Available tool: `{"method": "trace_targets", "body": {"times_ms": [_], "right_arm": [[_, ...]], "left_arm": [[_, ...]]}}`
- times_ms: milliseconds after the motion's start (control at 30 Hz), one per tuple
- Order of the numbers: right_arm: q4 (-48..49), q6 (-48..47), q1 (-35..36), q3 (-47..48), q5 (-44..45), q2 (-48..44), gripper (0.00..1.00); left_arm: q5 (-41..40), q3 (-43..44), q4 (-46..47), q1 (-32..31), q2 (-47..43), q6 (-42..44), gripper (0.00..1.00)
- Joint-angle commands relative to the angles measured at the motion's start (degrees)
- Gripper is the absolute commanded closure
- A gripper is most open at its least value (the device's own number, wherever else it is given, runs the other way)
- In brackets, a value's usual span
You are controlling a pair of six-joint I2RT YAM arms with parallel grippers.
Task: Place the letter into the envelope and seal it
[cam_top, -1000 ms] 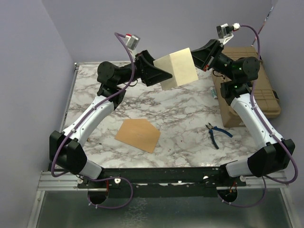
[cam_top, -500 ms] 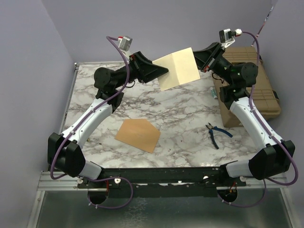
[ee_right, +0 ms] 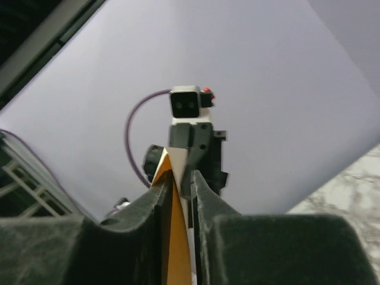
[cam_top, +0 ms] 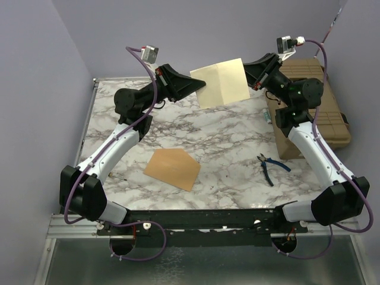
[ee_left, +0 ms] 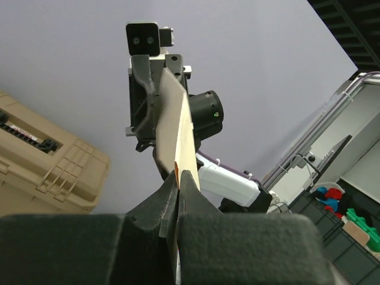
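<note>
We have the left end effector (cam_top: pixel 200 90) clamped on one edge of the letter and the right end effector (cam_top: pixel 248 71) opening to let go of the opposite edge, the letter (cam_top: pixel 224 83) held in the air over the far edge of the tabletop (cam_top: pixel 231 139). The envelope (cam_top: pixel 172 168) lies flat toward the near edge on grey-veined marble, with plain lilac walls (cam_top: pixel 237 29) behind.
</note>
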Motion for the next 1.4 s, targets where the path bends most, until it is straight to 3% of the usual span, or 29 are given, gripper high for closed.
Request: {"method": "trace_targets", "body": {"times_ms": [0, 33, 100, 167, 267, 400, 533, 700, 800, 967, 1367], "right_arm": [[-13.8, -11.9, 0.0, 2.0, 2.0, -2.7, 0.64], [-20.0, -15.8, 0.0, 3.0, 3.7, -3.4, 0.58], [-32.7, -25.0, -0.1, 6.0, 7.8, -4.4, 0.56], [-41.2, -32.0, -0.2, 7.4, 12.6, -5.7, 0.48], [-49.2, -38.9, -0.3, 7.8, 18.6, -7.8, 0.36], [-54.5, -43.2, -0.3, 8.7, 25.4, -10.0, 0.32], [-54.0, -44.0, -0.3, 9.4, 22.9, -10.7, 0.37], [-46.3, -40.0, -0.1, 10.3, 5.4, -7.9, 0.37], [-40.2, -35.1, 0.7, 10.2, -0.6, -6.0, 0.36], [-37.1, -32.1, 2.4, 11.1, -3.6, -3.5, 0.34], [-39.8, -31.0, 5.1, 14.8, -5.5, 1.2, 0.32]], "left_arm": [[-1.2, -0.5, 3.9, 1.2, -0.9, -0.9, 1.0], [-1.3, -0.7, 3.9, 1.8, -1.0, -0.8, 1.0], [-1.7, -1.3, 3.9, 3.1, -1.2, -0.9, 1.0], [-2.2, -2.1, 3.9, 4.5, -1.4, -1.2, 1.0], [-2.8, -3.2, 3.9, 5.8, -1.5, -1.6, 1.0], [-3.1, -3.5, 3.0, 6.4, -1.4, -0.8, 1.0], [-3.6, -3.5, 1.0, 6.4, -1.3, 0.6, 1.0], [-3.6, -3.7, 0.5, 6.2, -0.9, 0.8, 1.0], [-3.7, -3.9, 0.5, 5.3, -0.8, 0.9, 1.0], [-4.0, -4.1, 0.5, 3.6, -0.8, 1.5, 1.0], [-4.5, -2.9, 0.2, -0.7, 0.6, 2.7, 1.0]]}}
